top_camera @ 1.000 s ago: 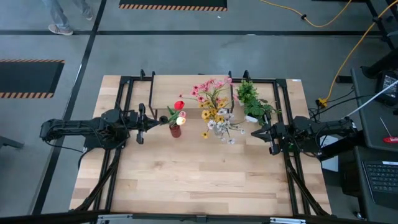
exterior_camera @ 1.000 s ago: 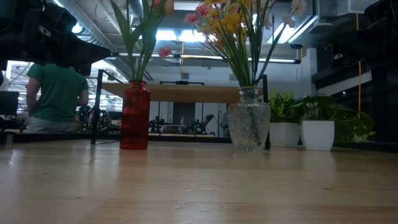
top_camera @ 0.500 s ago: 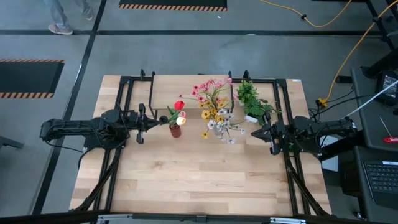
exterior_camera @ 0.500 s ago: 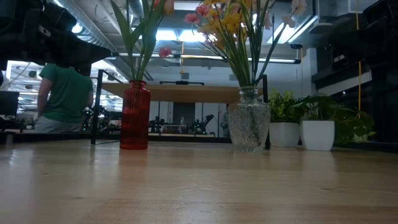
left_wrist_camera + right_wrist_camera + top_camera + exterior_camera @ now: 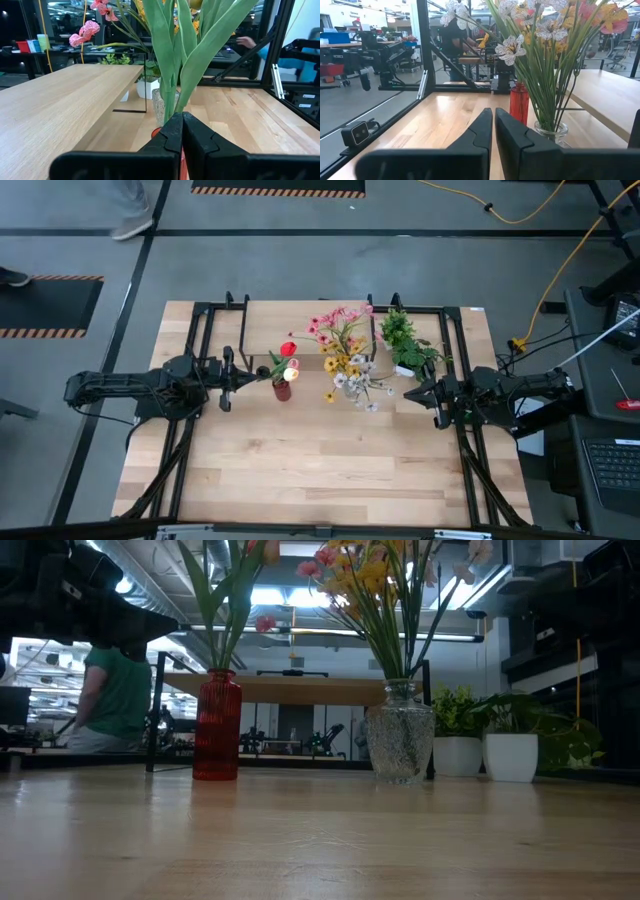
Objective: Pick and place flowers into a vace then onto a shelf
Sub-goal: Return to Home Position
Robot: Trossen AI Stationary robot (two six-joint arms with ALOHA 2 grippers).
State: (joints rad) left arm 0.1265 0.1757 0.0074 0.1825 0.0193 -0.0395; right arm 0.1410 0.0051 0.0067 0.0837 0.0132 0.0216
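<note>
A red vase (image 5: pixel 282 390) stands on the table and holds tulips with red and yellow blooms (image 5: pixel 288 358) and long green leaves (image 5: pixel 175 60). A clear glass vase (image 5: pixel 400 735) to its right holds a bunch of pink, yellow and white flowers (image 5: pixel 345 350). The shelf (image 5: pixel 300 690), a light-wood board on black legs, stands behind both vases. My left gripper (image 5: pixel 250 376) is shut and empty, just left of the red vase (image 5: pixel 156 133). My right gripper (image 5: pixel 410 392) is shut and empty, to the right of the glass vase (image 5: pixel 552 132).
Leafy green plants in white pots (image 5: pixel 458 755) stand at the back right, next to the shelf (image 5: pixel 265 330). A black frame (image 5: pixel 200 320) runs along the table's left, right and far sides. Bare tabletop (image 5: pixel 320 460) lies toward the near edge. A person (image 5: pixel 115 695) is in the room behind.
Both arms and both vases have kept still. Only a person in the room beyond the table has walked on.
</note>
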